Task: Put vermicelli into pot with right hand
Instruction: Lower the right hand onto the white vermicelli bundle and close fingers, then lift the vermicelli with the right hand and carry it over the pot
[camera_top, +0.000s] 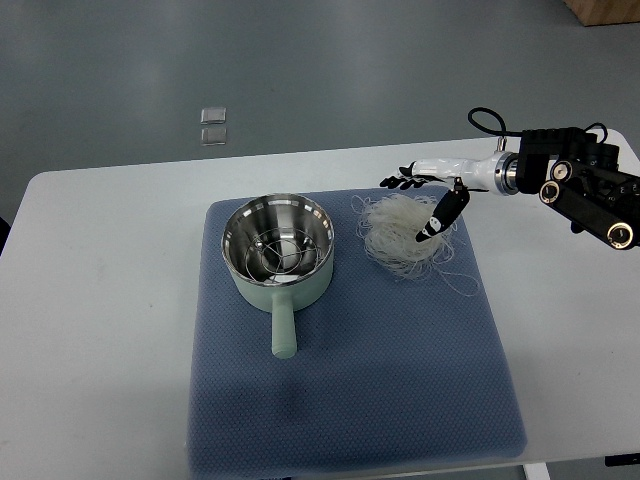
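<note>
Item: right robot hand (425, 205), entering from the right edge, poised over the vermicelli (405, 232); fingers spread, one dark finger (440, 215) angled down onto the top of the nest, the others fanned out just beyond its far edge; nothing held. Step in hand, as judged: the reach and approach, with the grasp not yet made. Next move calls for the fingers to close round the bulk of the strands, lift clear, and carry left to the pot (277, 250). Item: vermicelli, a loose, pale, translucent tangle lying on the blue mat (350, 400), right of the pot and close beside it, with stray threads trailing toward the mat's right edge; likely to shed or drag strands when lifted. Item: pot, pale green with steel interior, a wire rack inside, handle pointing toward the near edge. Item: white tabletop (100, 300) beneath the mat. Left robot hand not visible.
</note>
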